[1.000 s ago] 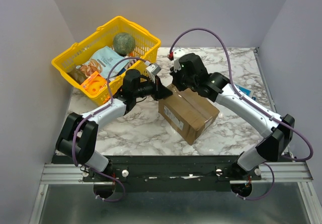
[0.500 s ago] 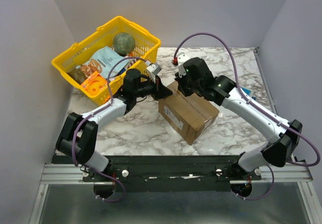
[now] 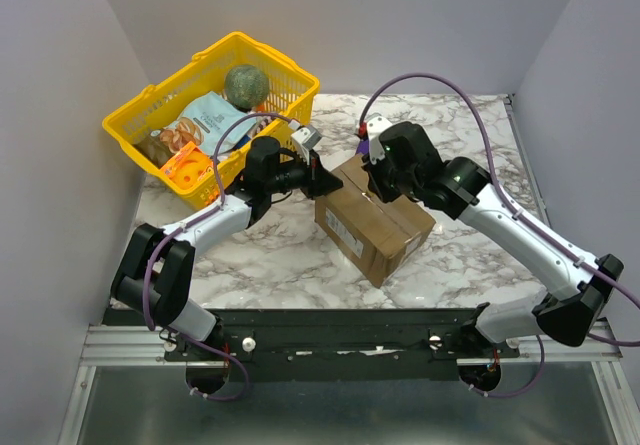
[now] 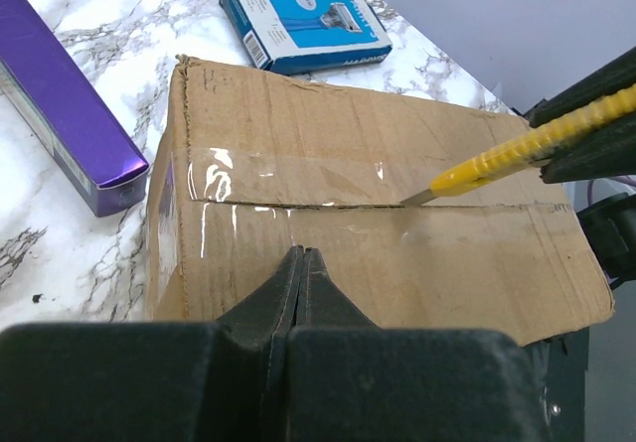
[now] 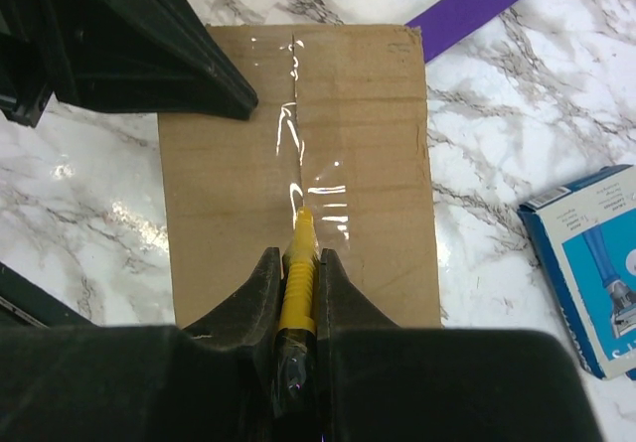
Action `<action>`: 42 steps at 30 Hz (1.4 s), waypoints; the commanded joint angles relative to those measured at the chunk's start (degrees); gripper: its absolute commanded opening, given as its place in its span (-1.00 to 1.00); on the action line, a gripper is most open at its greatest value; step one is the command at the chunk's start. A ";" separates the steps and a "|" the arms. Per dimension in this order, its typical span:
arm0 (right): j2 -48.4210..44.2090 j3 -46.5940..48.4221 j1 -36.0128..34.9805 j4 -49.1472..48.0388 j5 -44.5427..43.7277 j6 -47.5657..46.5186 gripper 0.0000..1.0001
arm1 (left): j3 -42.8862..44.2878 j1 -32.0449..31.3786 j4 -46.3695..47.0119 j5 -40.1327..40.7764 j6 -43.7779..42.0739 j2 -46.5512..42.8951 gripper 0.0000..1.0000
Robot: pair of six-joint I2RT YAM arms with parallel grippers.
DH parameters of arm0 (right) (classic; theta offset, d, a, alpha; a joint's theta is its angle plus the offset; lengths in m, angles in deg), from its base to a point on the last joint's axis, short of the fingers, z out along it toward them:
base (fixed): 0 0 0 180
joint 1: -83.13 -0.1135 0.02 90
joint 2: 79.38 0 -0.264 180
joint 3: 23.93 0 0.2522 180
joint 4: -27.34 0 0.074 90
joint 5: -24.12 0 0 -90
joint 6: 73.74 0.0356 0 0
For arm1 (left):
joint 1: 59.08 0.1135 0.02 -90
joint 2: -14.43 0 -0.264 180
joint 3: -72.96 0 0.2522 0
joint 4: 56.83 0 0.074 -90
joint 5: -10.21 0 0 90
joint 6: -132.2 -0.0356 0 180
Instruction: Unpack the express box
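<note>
Your white marble table (image 3: 270,255) carries everything. At its far left corner stands the yellow plastic mesh shopping basket (image 3: 300,100), with packets and a round green thing inside. The express box (image 3: 385,225), a plain brown cardboard carton, lies near the middle of the table between your two arms, well clear of the basket. Its flaps lie flat, with glossy clear tape along the centre seam and a small printed label on the side facing the arm bases. A slim purple rectangular box (image 4: 60,104) lies on the table just beside the carton's far end, and a flat blue printed box (image 4: 303,23) lies near it, apart from the carton. Your left hand (image 4: 301,255) has its fingers pressed together with nothing between them, their tips at the carton's top edge. Your right hand (image 5: 296,263) is clamped on a slim yellow utility knife (image 4: 517,149), held above the carton's top with the blade tip at the taped seam.
</note>
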State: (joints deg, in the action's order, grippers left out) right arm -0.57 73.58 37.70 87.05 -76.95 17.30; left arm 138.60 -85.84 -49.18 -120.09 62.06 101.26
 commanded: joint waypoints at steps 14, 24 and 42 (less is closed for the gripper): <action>-3.31 -0.16 0.69 14.34 2.72 4.15 -0.99 | -1.25 0.84 -8.93 8.65 -4.30 2.38 -1.00; -5.85 0.72 1.04 20.22 3.77 3.71 -0.99 | -1.17 0.75 -9.28 8.83 -4.30 3.08 -1.00; -12.36 -4.64 2.89 25.95 9.40 1.42 -0.99 | -0.64 0.75 -10.51 9.27 -5.88 3.00 -1.00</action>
State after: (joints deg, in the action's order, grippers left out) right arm -11.70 70.45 40.15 104.19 -70.20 19.68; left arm 139.39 -86.21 -50.64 -118.75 59.70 101.46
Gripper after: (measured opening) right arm 0.189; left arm 0.007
